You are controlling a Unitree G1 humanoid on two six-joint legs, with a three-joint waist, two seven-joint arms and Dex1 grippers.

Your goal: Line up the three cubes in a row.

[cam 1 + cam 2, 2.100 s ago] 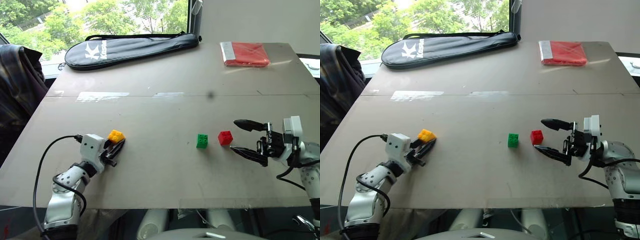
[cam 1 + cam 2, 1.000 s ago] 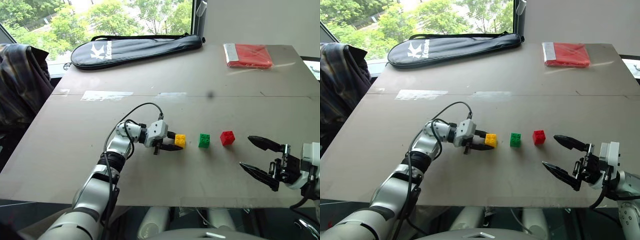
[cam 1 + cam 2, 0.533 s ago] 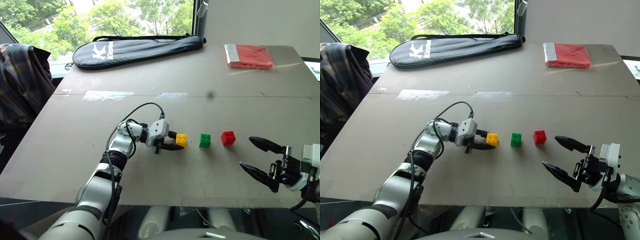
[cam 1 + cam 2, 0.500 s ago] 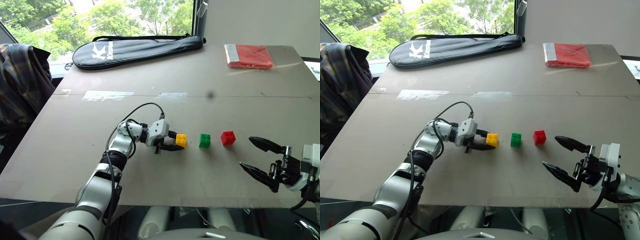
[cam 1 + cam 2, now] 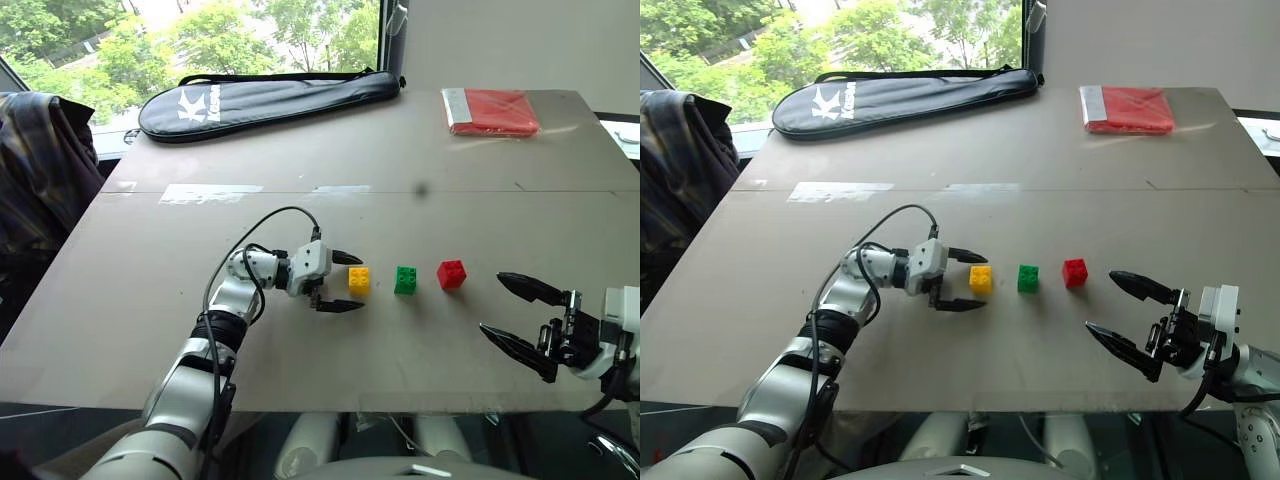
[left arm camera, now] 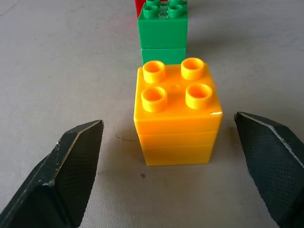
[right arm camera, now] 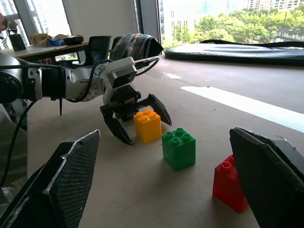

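Note:
Three studded cubes stand in a row on the table: yellow cube (image 5: 358, 280), green cube (image 5: 406, 279), red cube (image 5: 451, 273). My left gripper (image 5: 343, 282) is open, its fingers spread on either side of the yellow cube without touching it. The left wrist view shows the yellow cube (image 6: 176, 115) free between the two fingertips, with the green cube (image 6: 163, 32) behind it. My right gripper (image 5: 517, 313) hovers open to the right of the red cube, apart from it. The right wrist view shows all three cubes (image 7: 179, 147) and the left gripper (image 7: 137, 121).
A black racket bag (image 5: 265, 98) lies at the table's far left. A flat red packet (image 5: 491, 110) lies at the far right. A dark plaid garment (image 5: 35, 160) hangs beside the table's left edge. The table's front edge (image 5: 300, 405) is close to both arms.
My left gripper has opened and let go of the yellow cube, which now stands on the table beside the green one. The right gripper has stayed in place.

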